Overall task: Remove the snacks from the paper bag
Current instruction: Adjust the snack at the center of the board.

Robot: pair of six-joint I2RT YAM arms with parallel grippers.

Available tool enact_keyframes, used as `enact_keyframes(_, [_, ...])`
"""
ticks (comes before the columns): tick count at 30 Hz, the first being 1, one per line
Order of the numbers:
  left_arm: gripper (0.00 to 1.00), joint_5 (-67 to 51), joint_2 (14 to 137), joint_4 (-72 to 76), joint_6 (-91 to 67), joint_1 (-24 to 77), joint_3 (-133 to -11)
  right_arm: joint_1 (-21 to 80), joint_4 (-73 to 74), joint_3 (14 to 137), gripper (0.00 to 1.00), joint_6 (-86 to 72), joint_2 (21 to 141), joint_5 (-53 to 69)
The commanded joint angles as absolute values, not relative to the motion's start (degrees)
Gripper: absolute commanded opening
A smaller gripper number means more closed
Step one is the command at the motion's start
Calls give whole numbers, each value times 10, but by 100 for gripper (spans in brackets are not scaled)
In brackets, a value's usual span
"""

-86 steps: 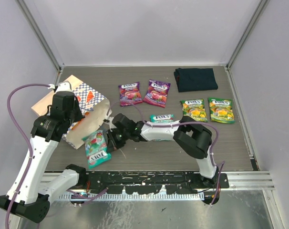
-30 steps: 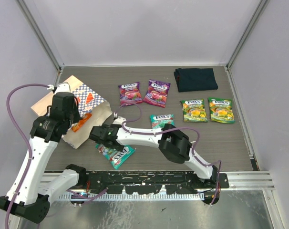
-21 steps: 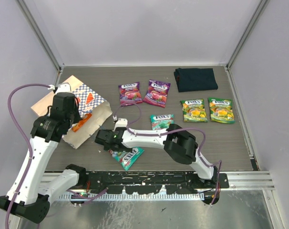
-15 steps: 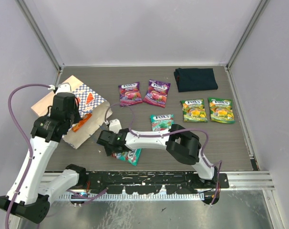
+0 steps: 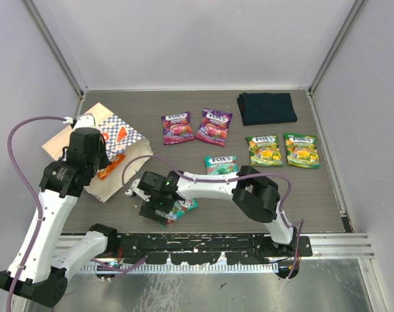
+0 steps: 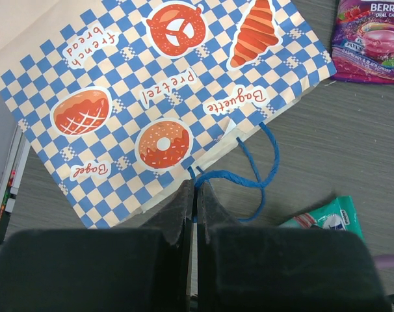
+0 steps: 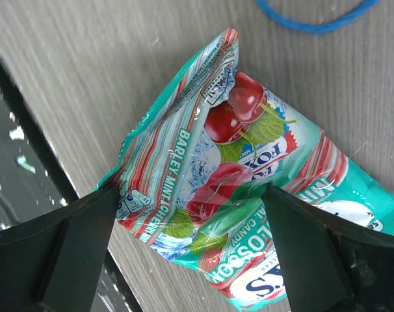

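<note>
Dark wood-grain table (image 5: pixel 327 195) fills the overhead view, with the bag (image 5: pixel 123 134) held open at its left. Over the last seconds the right gripper (image 5: pixel 159 207) has drawn a teal packet (image 5: pixel 183 209) away from the bag's mouth to the right and let it go. It now hangs spread over that packet, which lies on the table apart from the bag. Two purple packets (image 5: pixel 177 127), two green packets (image 5: pixel 264 150) and a second teal packet (image 5: pixel 221 164) were already laid out and have not moved, so six look to be out. An orange-red shape (image 5: pixel 111 166) at the bag's mouth is probably the last snack, not yet taken out. From the left wrist, the left gripper (image 6: pixel 196 188) is pressed shut on the blue handle (image 6: pixel 249 177), holding the bag open as before; a corner of the teal packet shows at lower right. From the right wrist, the two fingers (image 7: pixel 73 240) stand wide apart on either side of the released packet, which rests crinkled on the wood. I judge the next reach goes back to the bag.
</note>
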State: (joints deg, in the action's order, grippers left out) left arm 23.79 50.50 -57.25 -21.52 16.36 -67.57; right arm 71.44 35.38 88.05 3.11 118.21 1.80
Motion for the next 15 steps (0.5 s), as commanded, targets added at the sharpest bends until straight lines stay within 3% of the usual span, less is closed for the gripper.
enact_keyframes(1, [0,244,493,-550,-206,161,-687,695,396,839,100,102,1121,46])
enact_keyframes(4, [0,241,489,-545,-205,161,-681,688,296,787,100,58,1032,-37])
enact_keyframes(9, [0,240,493,-544,-200,161,-680,689,79,673,100,-154,929,-183])
enact_keyframes(15, [0,234,496,-538,-204,161,-674,723,177,699,100,-387,979,-286])
